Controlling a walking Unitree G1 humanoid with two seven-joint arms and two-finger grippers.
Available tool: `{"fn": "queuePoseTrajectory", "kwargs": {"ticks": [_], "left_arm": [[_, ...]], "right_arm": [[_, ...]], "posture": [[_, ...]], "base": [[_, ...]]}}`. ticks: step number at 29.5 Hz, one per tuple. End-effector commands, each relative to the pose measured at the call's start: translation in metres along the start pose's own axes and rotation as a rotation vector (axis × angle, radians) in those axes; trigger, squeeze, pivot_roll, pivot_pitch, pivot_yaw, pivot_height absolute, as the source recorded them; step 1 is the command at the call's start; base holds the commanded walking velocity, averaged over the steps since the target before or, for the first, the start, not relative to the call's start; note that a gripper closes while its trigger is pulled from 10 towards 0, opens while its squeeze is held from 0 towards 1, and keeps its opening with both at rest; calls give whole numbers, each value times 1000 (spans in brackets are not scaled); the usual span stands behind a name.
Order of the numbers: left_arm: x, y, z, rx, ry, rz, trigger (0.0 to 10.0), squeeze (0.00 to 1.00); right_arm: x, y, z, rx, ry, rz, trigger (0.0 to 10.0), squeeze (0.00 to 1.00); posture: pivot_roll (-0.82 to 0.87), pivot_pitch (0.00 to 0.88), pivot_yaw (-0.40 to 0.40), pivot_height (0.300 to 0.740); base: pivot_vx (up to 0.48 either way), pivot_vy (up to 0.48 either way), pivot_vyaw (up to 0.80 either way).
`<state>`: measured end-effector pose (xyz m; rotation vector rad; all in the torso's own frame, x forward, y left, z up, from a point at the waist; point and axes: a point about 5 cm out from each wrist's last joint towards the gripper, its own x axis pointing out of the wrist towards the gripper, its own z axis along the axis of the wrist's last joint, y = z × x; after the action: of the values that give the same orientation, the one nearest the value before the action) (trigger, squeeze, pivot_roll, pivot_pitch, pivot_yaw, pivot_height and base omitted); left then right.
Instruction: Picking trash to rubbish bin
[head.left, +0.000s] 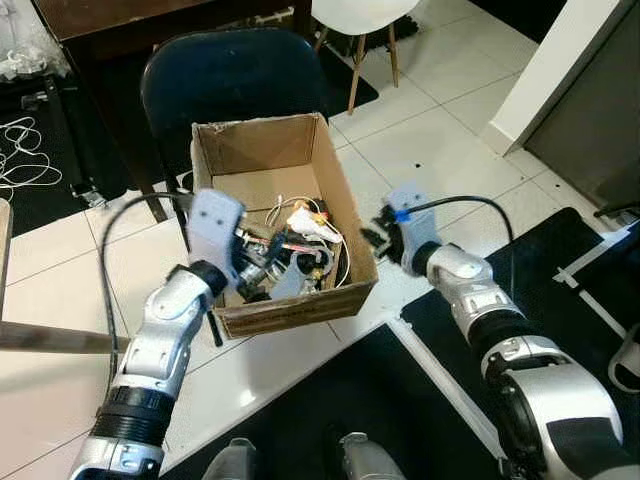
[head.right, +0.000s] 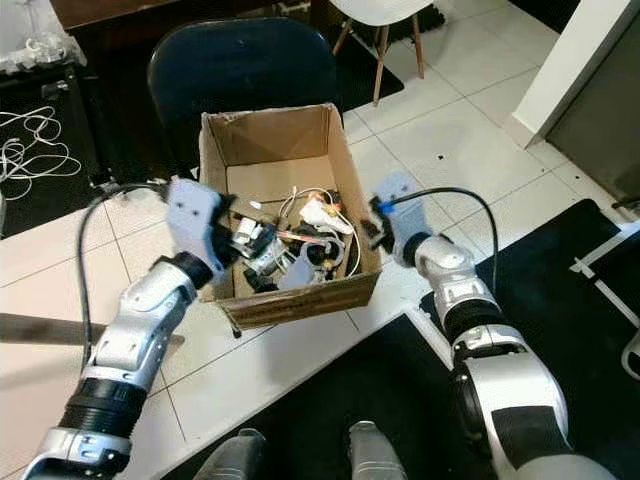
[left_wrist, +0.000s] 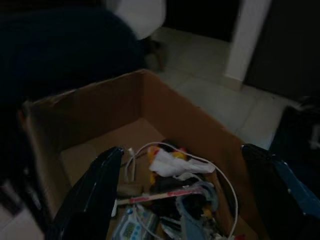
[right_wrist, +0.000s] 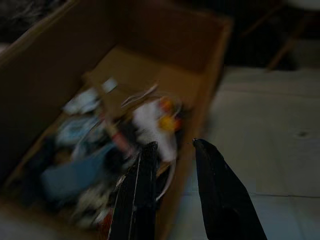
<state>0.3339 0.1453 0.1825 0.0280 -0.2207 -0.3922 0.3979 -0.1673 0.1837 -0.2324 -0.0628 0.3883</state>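
An open cardboard box stands on the seat of a dark blue chair and serves as the bin. Its near half holds a heap of trash: white crumpled paper, wires, a blue piece and small wrappers. My left gripper hovers over the box's near-left part, just above the heap, open with its fingers spread wide and nothing between them. My right gripper is at the box's right wall, open with a narrow gap; one finger is over the inside, the other outside the rim.
The dark blue chair's back stands right behind the box, with a white chair farther back. Black mats lie in front and to the right. Loose white cables lie at the far left. A wall corner rises at the right.
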Motion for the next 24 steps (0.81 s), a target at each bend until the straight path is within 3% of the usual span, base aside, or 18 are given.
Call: {"fn": "queuePoseTrajectory", "kwargs": {"ticks": [1, 4, 11, 16, 17, 24], "left_arm": [[-9, 1, 5, -84, -22, 56, 10000, 0], [-18, 1, 11, -107, -48, 106, 10000, 0], [-26, -20, 11, -102, -56, 118, 10000, 0], [-24, -22, 12, -109, -70, 148, 10000, 0], [-21, -24, 14, -133, -78, 179, 10000, 0], [-19, -37, 16, -166, -52, 134, 10000, 0]], "right_arm": [[-8, -18, 8, 121, -102, -185, 10000, 0], [-18, -23, 10, 164, -174, -275, 10000, 0], [-40, 1, 20, 187, -292, -267, 10000, 0], [-45, 10, 21, 201, -313, -259, 10000, 0], [-49, 19, 19, 219, -318, -253, 10000, 0], [-58, 32, 22, 236, -311, -228, 10000, 0]], "posture": [[60, 197, 14, 740], [58, 143, 39, 740], [53, 66, 44, 740], [55, 61, 37, 740], [56, 60, 29, 740], [55, 58, 27, 740]], "base": [[0, 0, 0], [0, 0, 0], [0, 0, 0], [0, 0, 0], [0, 0, 0], [0, 0, 0]]}}
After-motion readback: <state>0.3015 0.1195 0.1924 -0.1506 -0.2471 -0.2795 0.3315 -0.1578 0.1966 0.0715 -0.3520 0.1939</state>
